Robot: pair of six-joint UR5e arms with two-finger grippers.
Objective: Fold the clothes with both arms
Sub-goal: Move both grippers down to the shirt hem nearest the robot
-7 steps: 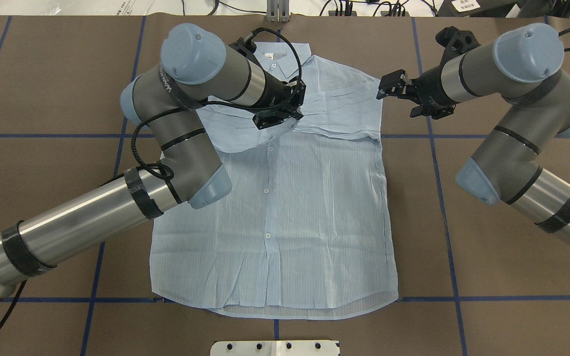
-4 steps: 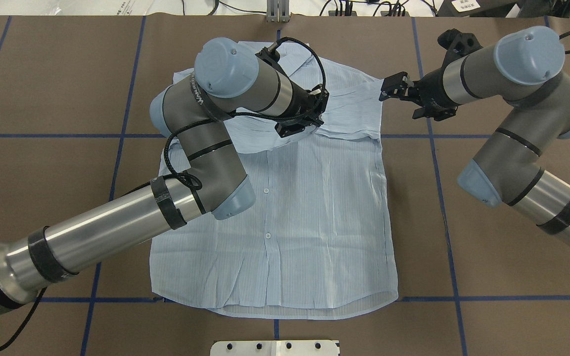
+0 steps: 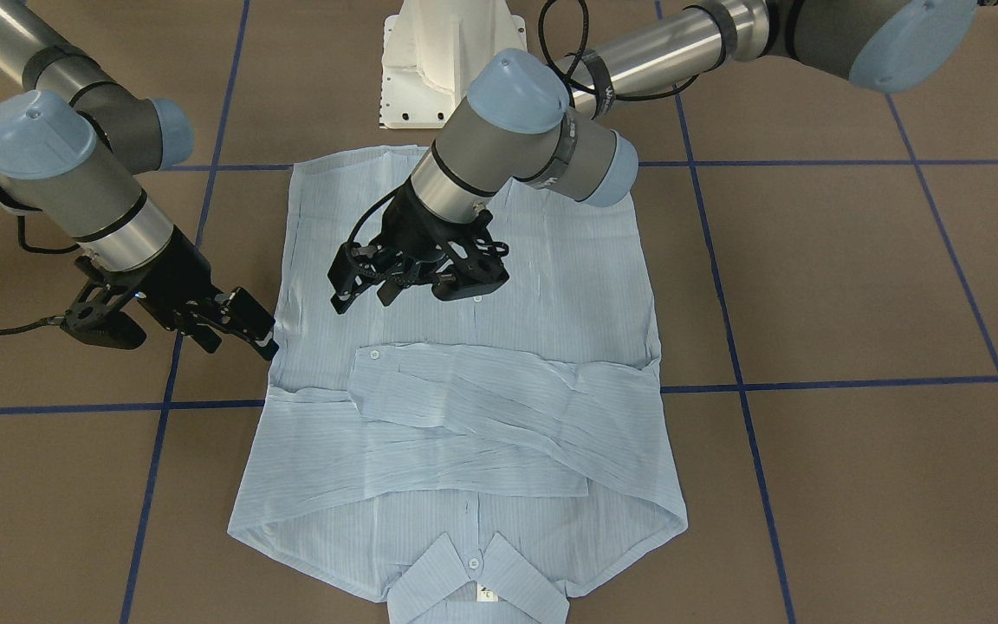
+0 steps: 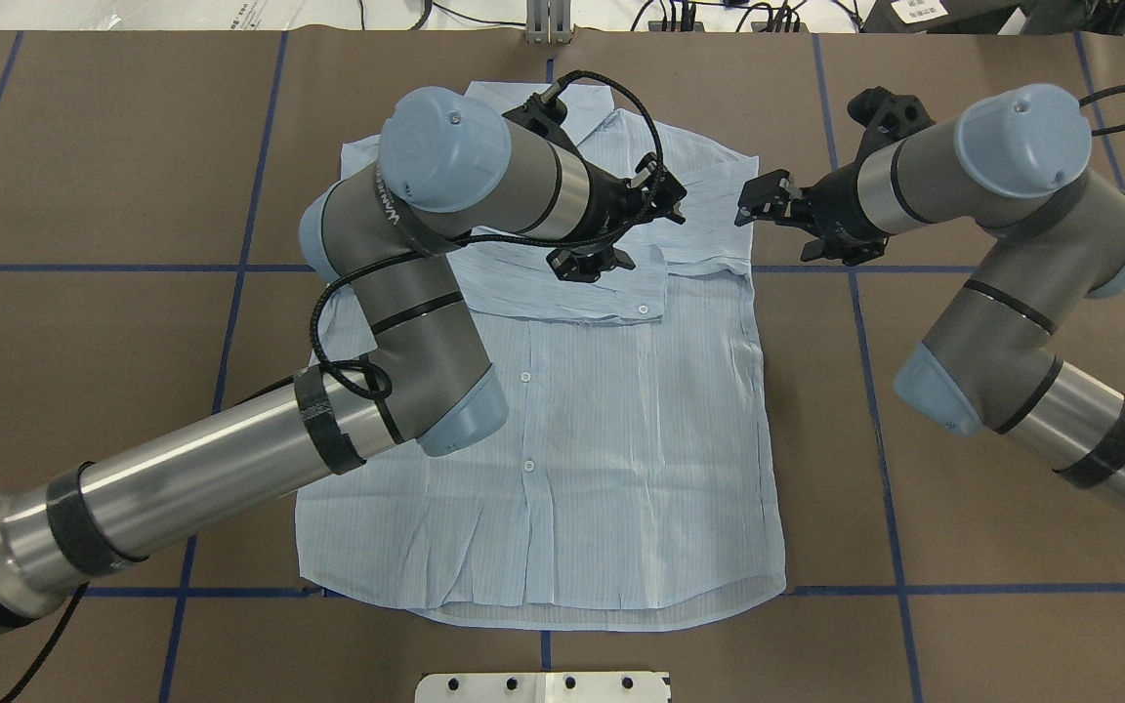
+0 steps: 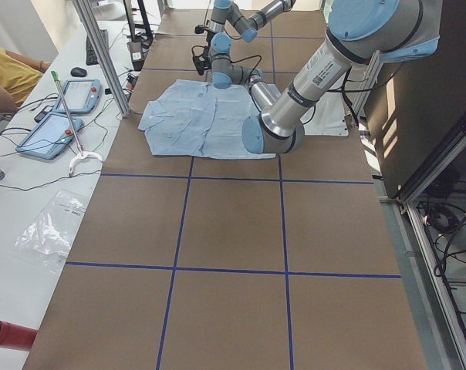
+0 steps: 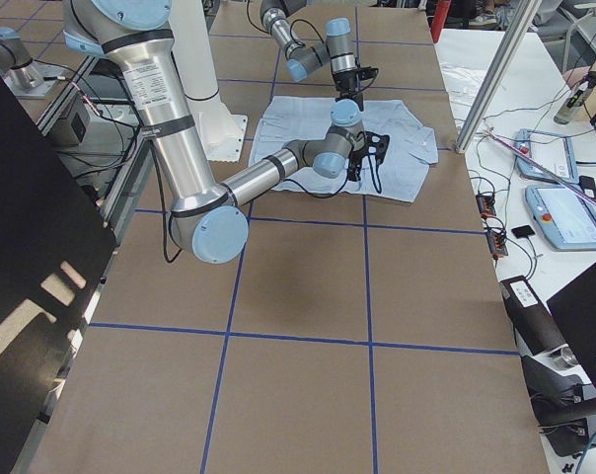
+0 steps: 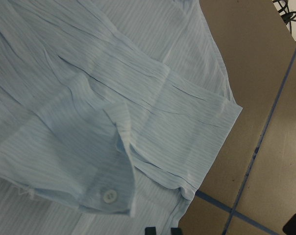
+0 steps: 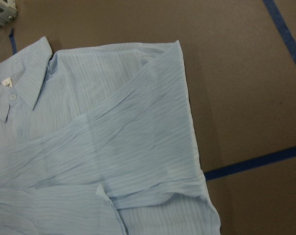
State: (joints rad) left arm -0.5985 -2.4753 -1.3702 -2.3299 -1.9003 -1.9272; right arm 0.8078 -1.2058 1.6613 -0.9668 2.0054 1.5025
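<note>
Two sleeves (image 3: 499,407) across shirt (image 3: 551,286): plain front-facing, half-hidden overhead.

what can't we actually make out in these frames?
Shirt: overhead, the left arm covers one shoulder and side.
Left gripper jaws: too cluttered to read overhead; the wrist view cuts them off at its bottom edge.
Collar: front view, cut by the bottom edge.
Side views: jaws too small to judge.

Two cameras are looking steeply down on the shirt (image 4: 621,439) from opposite sides of the table (image 4: 914,644); two farther ones are looking along it from either end. Both wrist cameras are framing its folded sleeves (image 8: 138,142) closely.
</note>
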